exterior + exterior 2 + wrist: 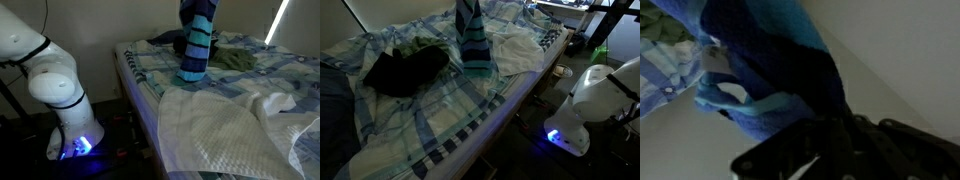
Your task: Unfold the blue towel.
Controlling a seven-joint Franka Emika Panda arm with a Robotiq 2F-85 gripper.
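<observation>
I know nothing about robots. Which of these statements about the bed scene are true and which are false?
1. The blue towel hangs above the bedsheet. True.
2. The towel is spread out flat. False: it hangs bunched in a narrow column.
3. A white blanket lies on the bed. True.
4. The jaws are open and empty. False: they are shut on the towel.
5. The dark cloth lies on the floor. False: it lies on the bed.

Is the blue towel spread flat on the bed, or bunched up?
Bunched: the blue towel hangs as a narrow column in both exterior views, lower end on the bedsheet.
</observation>
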